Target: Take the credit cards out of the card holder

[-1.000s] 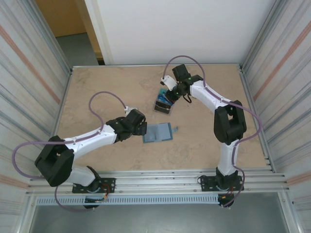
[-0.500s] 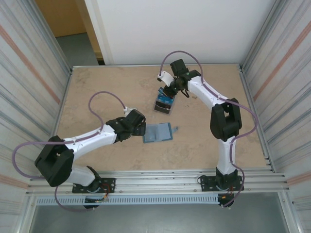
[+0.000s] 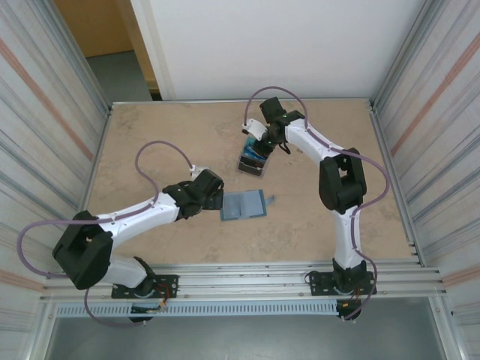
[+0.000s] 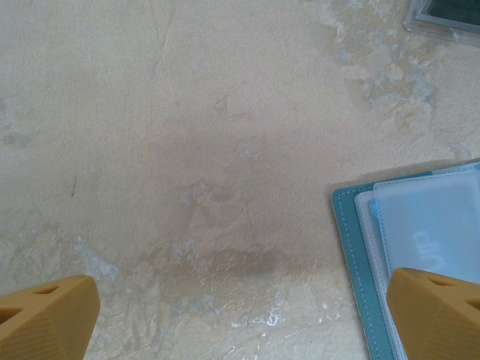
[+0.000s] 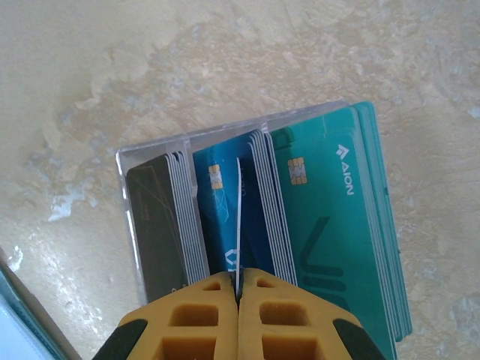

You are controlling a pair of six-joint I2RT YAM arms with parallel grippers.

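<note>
The slate-blue card holder (image 3: 244, 204) lies open and flat on the table, pale slots up. In the left wrist view its left edge (image 4: 352, 247) shows, with faint print behind a pale slot. My left gripper (image 3: 218, 202) stands open just left of it, low over the table (image 4: 240, 322), one fingertip (image 4: 439, 307) over the holder's corner. My right gripper (image 3: 259, 147) hangs over a clear tray, shut (image 5: 238, 289) on one credit card (image 5: 238, 217) seen edge-on above the blue stack.
The clear tray (image 3: 252, 162) stands behind the holder; its rim (image 5: 124, 169) encloses a black stack (image 5: 157, 225), a blue stack (image 5: 214, 210) and a teal stack (image 5: 330, 232) of cards. Its corner (image 4: 442, 19) shows in the left wrist view. Pale striped curtains line both table sides.
My right arm has swung its wrist and elbow a little to the left over the tray, still shut on the card. The left arm and the card holder have not moved.
</note>
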